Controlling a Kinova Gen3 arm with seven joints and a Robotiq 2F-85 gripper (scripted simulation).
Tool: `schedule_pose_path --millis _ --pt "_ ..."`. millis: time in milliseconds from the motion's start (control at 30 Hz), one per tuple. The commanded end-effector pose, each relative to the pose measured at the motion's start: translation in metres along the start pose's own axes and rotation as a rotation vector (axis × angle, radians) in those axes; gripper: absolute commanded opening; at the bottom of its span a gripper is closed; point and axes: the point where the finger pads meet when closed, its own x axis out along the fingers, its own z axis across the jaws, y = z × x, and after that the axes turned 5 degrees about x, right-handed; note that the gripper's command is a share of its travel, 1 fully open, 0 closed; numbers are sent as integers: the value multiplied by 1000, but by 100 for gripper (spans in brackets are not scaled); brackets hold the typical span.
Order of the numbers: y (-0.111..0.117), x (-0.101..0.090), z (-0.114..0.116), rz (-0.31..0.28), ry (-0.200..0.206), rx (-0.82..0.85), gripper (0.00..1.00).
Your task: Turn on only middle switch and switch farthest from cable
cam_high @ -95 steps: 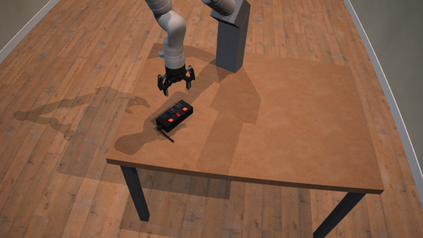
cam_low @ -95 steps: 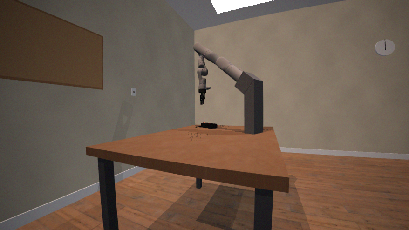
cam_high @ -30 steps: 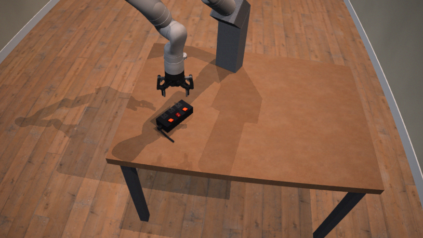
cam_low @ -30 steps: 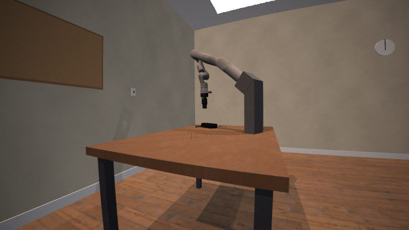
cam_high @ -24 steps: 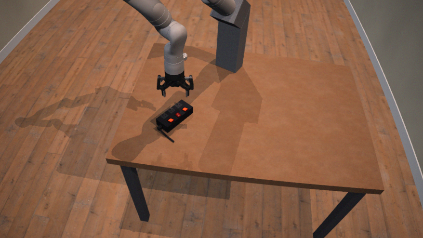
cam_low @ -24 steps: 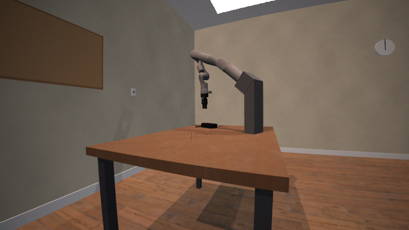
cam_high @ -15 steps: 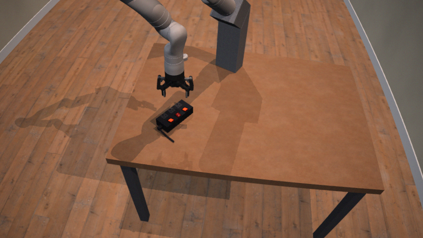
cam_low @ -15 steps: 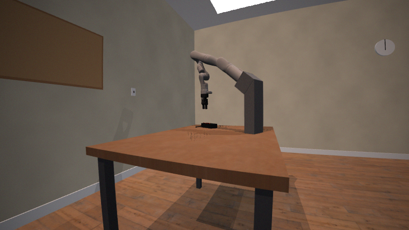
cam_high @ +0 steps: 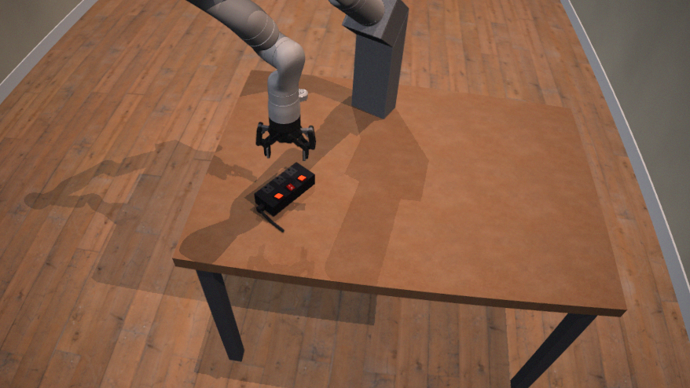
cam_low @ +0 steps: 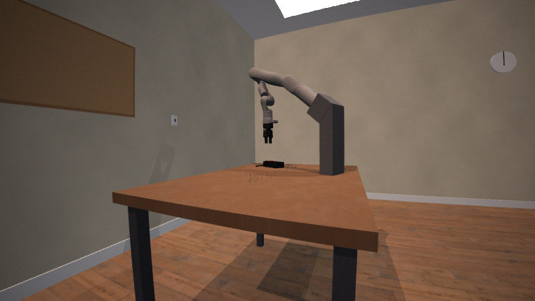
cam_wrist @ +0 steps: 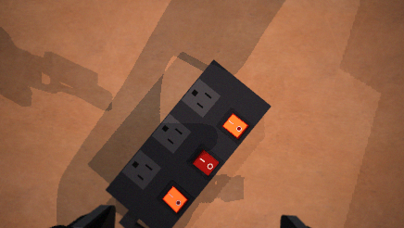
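The gripper (cam_high: 285, 153) hangs above the table (cam_high: 482, 203) with its jaws spread wide and nothing between them, well clear of the power strip (cam_wrist: 187, 150) below; it likely stays open so that one fingertip can press a rocker rather than grasp anything. The power strip lies flat, face up, near the table's left edge in the top view, its cable (cam_high: 271, 219) pointing toward the front edge. In the wrist view three switches run along one side: the far switch (cam_wrist: 234, 126) and the near switch (cam_wrist: 175, 199) by the cable glow bright orange, seemingly on, while the middle switch (cam_wrist: 206, 162) is dark red, seemingly off. By that reading, the middle one needs turning on and the near one off. There are no containers here.
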Motion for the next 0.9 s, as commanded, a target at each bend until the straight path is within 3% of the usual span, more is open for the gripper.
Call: schedule_pose_path --millis 0,867 --pt "3 1 -1 -4 2 16 100" --pt "4 4 -1 -6 0 55 100"
